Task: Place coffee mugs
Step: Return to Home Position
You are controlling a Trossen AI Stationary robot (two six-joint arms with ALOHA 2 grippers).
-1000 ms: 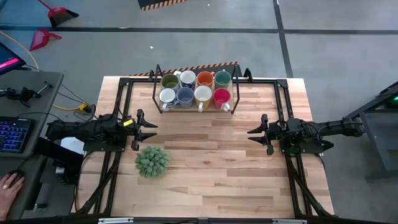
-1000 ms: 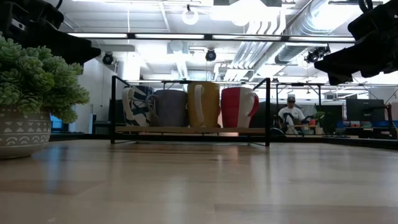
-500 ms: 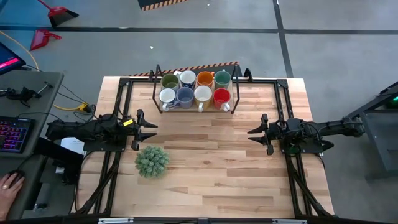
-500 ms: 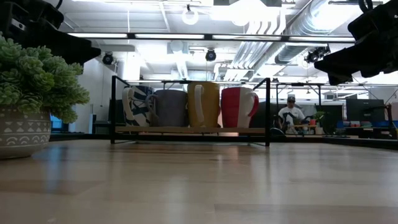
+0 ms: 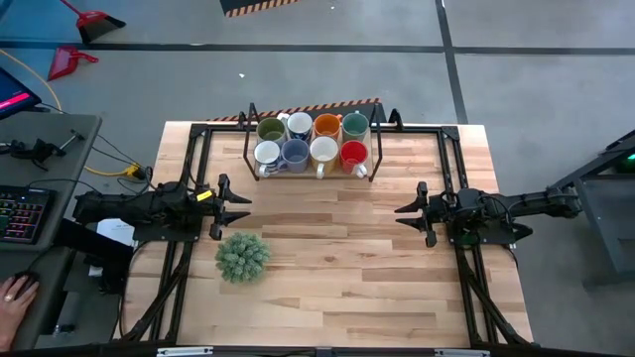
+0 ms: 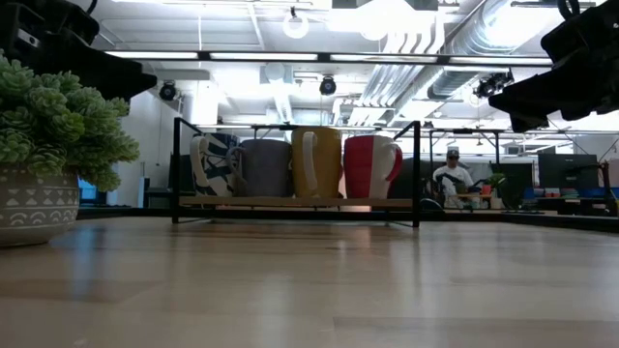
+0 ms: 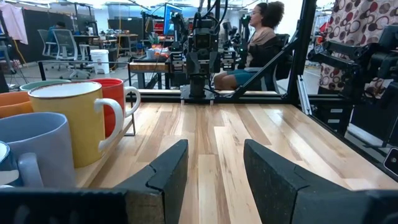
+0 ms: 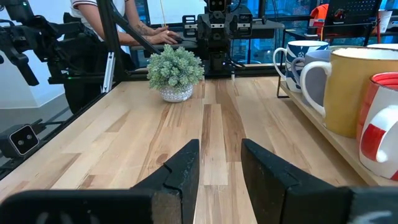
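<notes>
Altogether — eight coffee mugs [image 5: 323, 150] on shelf [image 6: 290, 202]

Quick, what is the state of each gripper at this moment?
Left gripper: open, holding nothing, over the left side of the table.
Right gripper: open, holding nothing, over the right side.

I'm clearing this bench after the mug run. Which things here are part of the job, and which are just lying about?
Job: eight coffee mugs, in two rows on the black rack; left claw and right claw, both open and empty, at the table's sides.

Lying about: potted plant on the table; keyboard and red dustpan, both off it.
</notes>
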